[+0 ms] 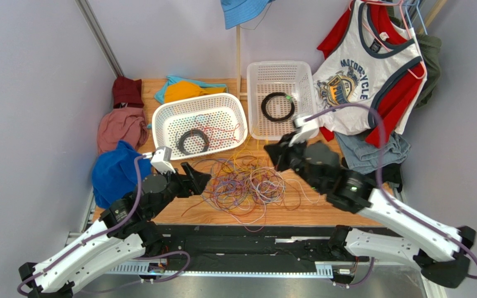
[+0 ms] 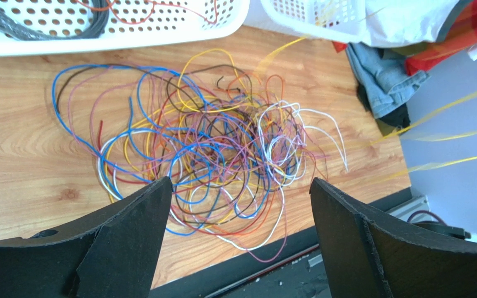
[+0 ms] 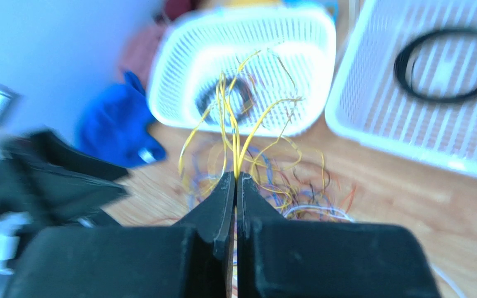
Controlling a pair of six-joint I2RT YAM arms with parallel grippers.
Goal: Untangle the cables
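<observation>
The cables (image 1: 247,183) lie in one loose, many-coloured tangle on the wooden table (image 1: 174,214) between the two arms. Blue, yellow, purple, white, red and dark wires are looped over one another, with the white ones bunched toward the right side of the heap in the left wrist view. A few yellow strands (image 3: 235,133) are pulled up out of the pile. They run straight into the right gripper (image 3: 235,180), whose jaws are pressed together on them high above the tangle's far right side; the right wrist view is blurred, so how many strands are pinched cannot be told.

The left gripper (image 2: 241,186) hangs at the near left edge of the heap with its fingers spread wide, holding nothing, the tangle showing between them.

Just beyond the cables stand two white perforated baskets. The left basket (image 1: 160,121) holds a black coil (image 1: 193,141) and some thin reddish wire; the right basket (image 1: 251,105) holds a black ring (image 1: 278,106) of its own. Clothing sits around the edges — a blue cloth (image 1: 111,174) at the left, a printed T-shirt (image 1: 353,81) hanging at the right.
</observation>
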